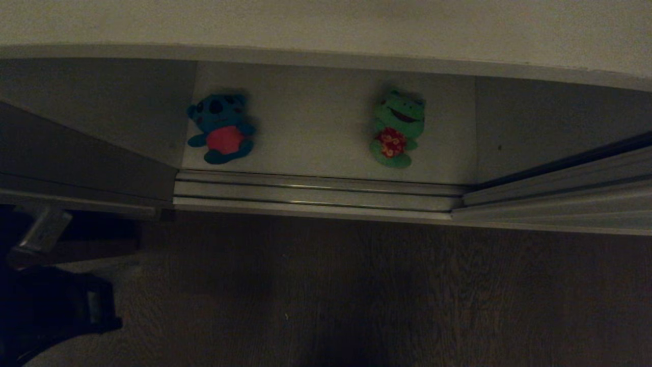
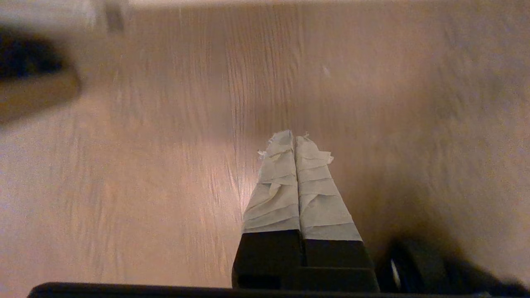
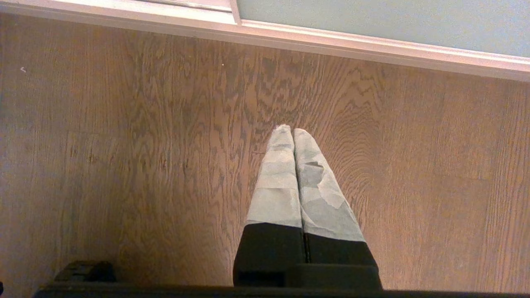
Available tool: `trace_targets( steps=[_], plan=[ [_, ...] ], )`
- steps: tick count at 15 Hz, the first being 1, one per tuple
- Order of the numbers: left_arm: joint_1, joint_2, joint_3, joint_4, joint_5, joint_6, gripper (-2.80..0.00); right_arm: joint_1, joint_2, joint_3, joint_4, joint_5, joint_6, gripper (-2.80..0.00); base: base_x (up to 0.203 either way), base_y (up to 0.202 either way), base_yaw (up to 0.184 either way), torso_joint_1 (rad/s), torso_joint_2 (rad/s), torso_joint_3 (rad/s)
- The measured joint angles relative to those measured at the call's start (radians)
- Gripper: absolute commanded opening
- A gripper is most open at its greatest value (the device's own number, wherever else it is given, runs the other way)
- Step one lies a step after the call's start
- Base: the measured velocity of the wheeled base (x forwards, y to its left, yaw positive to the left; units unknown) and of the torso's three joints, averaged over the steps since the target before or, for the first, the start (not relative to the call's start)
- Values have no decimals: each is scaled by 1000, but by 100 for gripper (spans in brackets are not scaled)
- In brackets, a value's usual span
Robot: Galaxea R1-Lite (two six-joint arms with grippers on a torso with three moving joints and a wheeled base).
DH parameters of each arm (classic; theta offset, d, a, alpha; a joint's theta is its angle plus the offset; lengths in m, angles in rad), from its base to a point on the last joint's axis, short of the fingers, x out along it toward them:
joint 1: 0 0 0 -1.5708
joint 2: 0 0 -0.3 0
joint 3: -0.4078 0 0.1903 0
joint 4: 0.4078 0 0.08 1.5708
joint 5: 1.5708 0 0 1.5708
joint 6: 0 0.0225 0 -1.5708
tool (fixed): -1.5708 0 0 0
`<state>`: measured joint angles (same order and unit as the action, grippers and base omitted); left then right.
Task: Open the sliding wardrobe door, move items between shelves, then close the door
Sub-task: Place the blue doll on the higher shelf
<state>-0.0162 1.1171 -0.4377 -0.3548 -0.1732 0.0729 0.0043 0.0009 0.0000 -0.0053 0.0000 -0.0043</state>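
Two plush toys lie on the white shelf (image 1: 316,122) at the wardrobe's bottom: a teal-blue bear (image 1: 221,127) with a red belly on the left, and a green frog (image 1: 397,127) in red patterned clothing on the right. Nothing covers the opening in front of them. The sliding wardrobe door (image 3: 372,20) shows as a pale grey-green panel with a light frame in the right wrist view. My left gripper (image 2: 295,134) is shut and empty above the wooden floor. My right gripper (image 3: 292,129) is also shut and empty over the floor, short of the door.
A metal door track (image 1: 316,191) runs along the shelf's front edge. Door panels flank the opening on the left (image 1: 86,148) and right (image 1: 560,199). Dark wooden floor (image 1: 356,295) lies before the wardrobe. My left arm (image 1: 56,306) is a dark mass at the lower left.
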Motion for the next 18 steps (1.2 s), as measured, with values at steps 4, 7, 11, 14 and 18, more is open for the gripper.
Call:
trace_targets(
  steps=[4, 7, 11, 14, 18],
  plan=[
    [-4, 340, -95, -368, -2, 7, -280, 0, 0, 0, 0, 0, 0, -280, 0, 0, 0, 0, 0, 0],
    [-6, 534, -191, -629, 22, 2, -280, 0, 0, 0, 0, 0, 0, -280, 0, 0, 0, 0, 0, 0],
    [-12, 691, -355, -765, 113, -74, 0, 0, 0, 0, 0, 0, 0, -280, 0, 0, 0, 0, 0, 0],
    [-26, 768, -458, -709, 176, -129, 0, 0, 0, 0, 0, 0, 0, -280, 0, 0, 0, 0, 0, 0],
    [-52, 845, -602, -564, 262, -250, 0, 0, 0, 0, 0, 0, 0, -280, 0, 0, 0, 0, 0, 0]
  ],
)
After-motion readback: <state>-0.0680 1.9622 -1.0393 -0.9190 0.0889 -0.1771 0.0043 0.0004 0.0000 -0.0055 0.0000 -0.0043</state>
